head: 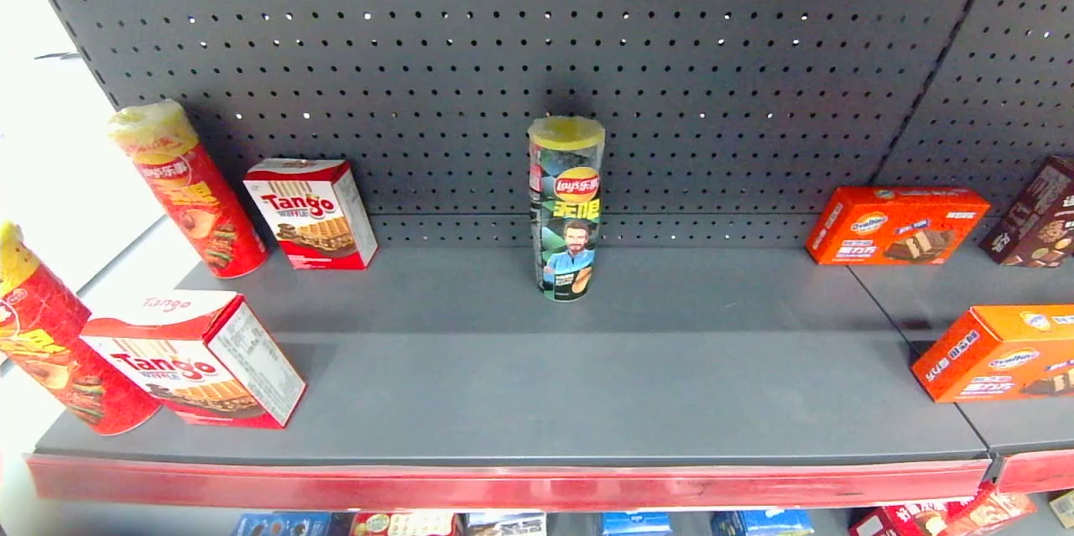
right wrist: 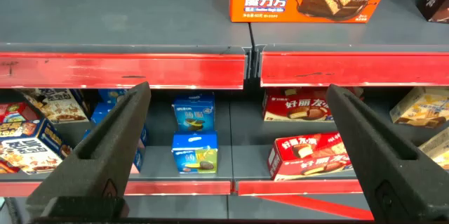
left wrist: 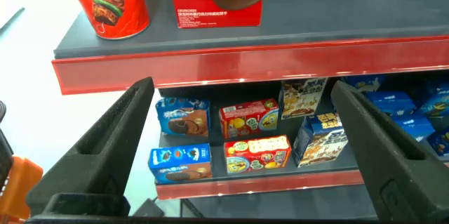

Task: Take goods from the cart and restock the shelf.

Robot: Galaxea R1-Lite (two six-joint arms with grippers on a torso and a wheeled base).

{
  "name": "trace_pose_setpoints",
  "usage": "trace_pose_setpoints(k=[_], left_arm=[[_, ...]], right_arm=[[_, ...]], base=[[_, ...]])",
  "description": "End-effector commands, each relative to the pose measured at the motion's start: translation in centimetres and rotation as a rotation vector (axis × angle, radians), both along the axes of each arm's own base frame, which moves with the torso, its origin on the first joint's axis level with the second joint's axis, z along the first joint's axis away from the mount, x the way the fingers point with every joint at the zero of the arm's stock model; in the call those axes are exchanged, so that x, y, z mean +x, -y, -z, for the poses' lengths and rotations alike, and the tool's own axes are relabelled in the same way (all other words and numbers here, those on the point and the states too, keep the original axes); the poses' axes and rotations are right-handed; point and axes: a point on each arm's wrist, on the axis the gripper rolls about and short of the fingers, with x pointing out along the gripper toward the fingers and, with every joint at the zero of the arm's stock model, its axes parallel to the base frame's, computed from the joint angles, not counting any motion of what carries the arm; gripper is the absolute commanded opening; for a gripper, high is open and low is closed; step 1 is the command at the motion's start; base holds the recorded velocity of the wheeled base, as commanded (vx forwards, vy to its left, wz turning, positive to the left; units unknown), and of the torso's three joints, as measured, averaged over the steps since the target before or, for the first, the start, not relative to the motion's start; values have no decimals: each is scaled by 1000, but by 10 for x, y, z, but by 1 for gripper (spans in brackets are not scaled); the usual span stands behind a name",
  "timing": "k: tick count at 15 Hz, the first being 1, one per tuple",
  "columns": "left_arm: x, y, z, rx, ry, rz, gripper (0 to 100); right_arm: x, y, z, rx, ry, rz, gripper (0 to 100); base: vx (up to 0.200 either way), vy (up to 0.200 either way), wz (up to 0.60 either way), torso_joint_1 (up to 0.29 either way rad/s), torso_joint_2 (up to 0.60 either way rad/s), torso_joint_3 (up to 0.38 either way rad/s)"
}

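A tall chip can (head: 565, 207) with a yellow lid stands upright mid-shelf on the grey shelf (head: 587, 385), near the pegboard back. Two red chip cans (head: 189, 192) (head: 50, 343) and two red-and-white wafer boxes (head: 312, 213) (head: 197, 360) stand at the left. Orange boxes (head: 894, 226) (head: 998, 351) lie at the right. My left gripper (left wrist: 242, 154) is open and holds nothing, below the shelf's red front lip (left wrist: 245, 66). My right gripper (right wrist: 238, 154) is also open with nothing between its fingers, facing the lower shelves under the red lip (right wrist: 126, 69).
The lower shelves hold blue cookie boxes (left wrist: 180, 164) (right wrist: 194, 152), red boxes (left wrist: 256, 155) (right wrist: 309, 155) and others. A dark brown box (head: 1036, 213) sits at the far right. A wide bare stretch of shelf lies between the middle can and the orange boxes.
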Motion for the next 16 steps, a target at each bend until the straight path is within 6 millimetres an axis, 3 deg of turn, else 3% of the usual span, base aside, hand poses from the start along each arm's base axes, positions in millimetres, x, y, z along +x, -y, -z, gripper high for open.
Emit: trace_pose_setpoints(k=[1, 8, 16], left_arm=[[0, 0, 0, -2, 0, -1, 100], [0, 0, 0, 1, 0, 1, 100], [0, 0, 0, 1, 0, 1, 100]], right_arm=[[0, 0, 0, 0, -2, 0, 100], [0, 0, 0, -2, 0, 0, 100], [0, 0, 0, -2, 0, 0, 100]], base=[[0, 0, 0, 0, 0, 0], [0, 0, 0, 0, 0, 0], [0, 0, 600, 2, 4, 3]])
